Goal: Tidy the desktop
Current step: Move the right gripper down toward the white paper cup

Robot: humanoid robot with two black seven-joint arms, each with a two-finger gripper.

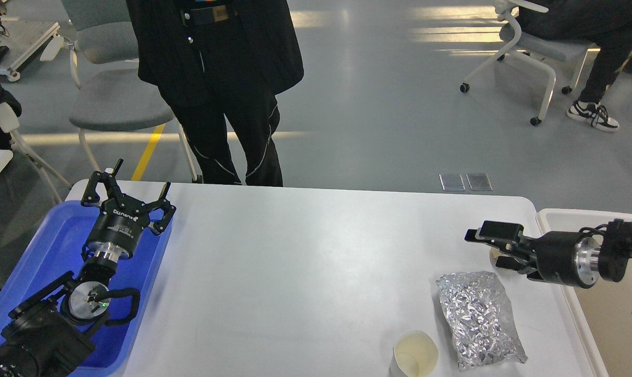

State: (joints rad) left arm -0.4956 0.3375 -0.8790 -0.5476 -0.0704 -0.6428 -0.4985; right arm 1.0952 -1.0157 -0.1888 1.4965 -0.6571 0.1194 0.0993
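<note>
Head view up, and the desktop [305,262] fills the middle of my picture, a wide white top with rounded corners running from the blue tray [43,246] on my left to the cream bin [562,217] on my right.

My left arm comes in from the lower left corner and reaches up over the blue tray, wrist pointing away from me. The left gripper [132,188] sits at the tray's far right corner, right at the edge where tray meets table. Its fingers are spread wide, tips pointing up and away, nothing between them.

My right arm enters from the right edge, lying almost level above the bin's rim, forearm pointing left across the table. The right gripper [486,243] hangs over the desktop's right side. Its fingers are parted, one above the other in this view. Something small and pale shows just behind the lower finger; I can't tell what it is, or whether I'm touching it.

Below that gripper lies a crumpled silver foil bag [478,319], flat on the table. Just left of it, at the near edge, stands a paper cup [414,356], mouth open toward me.

Beyond the far edge a person in black [226,78] is standing.
</note>
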